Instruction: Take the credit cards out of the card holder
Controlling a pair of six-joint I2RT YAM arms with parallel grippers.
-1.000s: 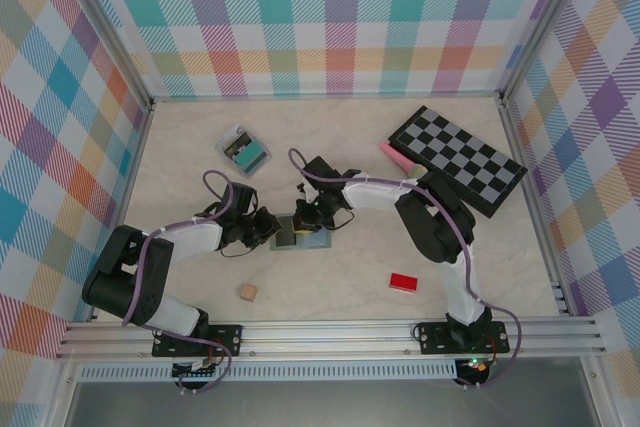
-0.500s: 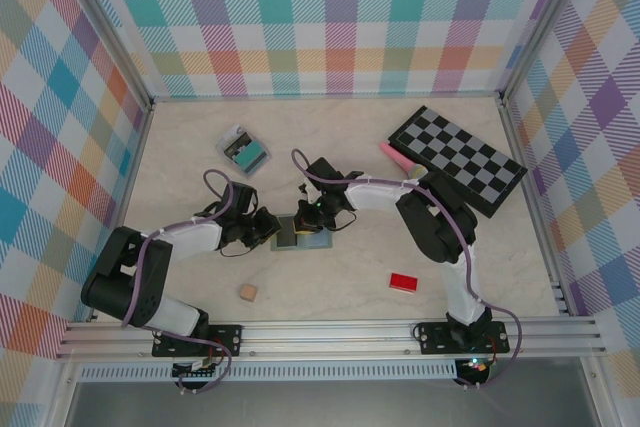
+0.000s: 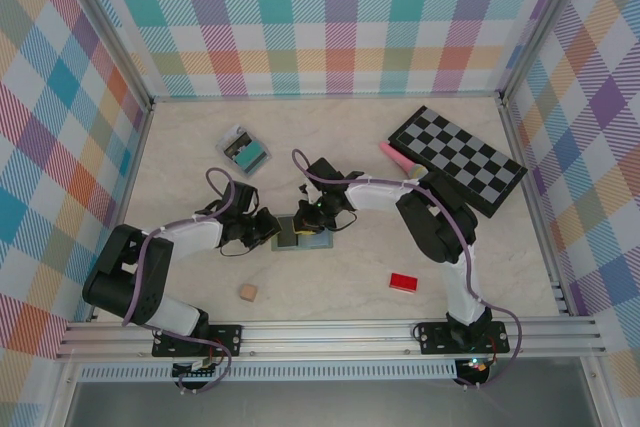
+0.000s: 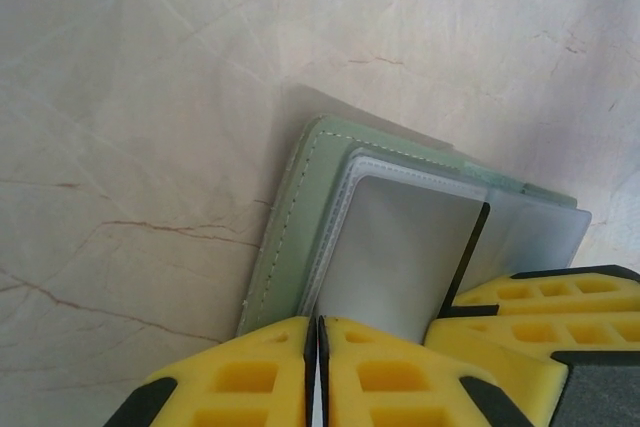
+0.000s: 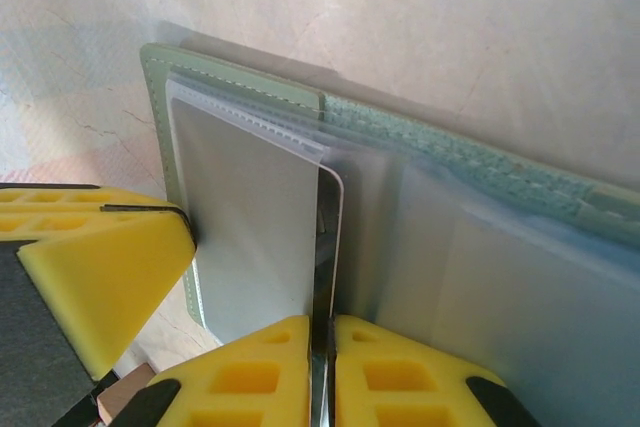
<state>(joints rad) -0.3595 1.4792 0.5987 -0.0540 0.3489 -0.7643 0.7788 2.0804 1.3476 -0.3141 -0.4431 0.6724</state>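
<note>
On pale marble table, holds card holder with nearly closed left gripper; pinches upright credit card at holder's fold with right gripper, long axis in line with fingers.

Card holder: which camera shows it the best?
The right wrist view: the card holder lies open and close, with its green stitched cover, clear sleeves and a card edge in the right claw. The left wrist view shows its green edge and a sleeve. The top view shows it tiny between both arms.
</note>
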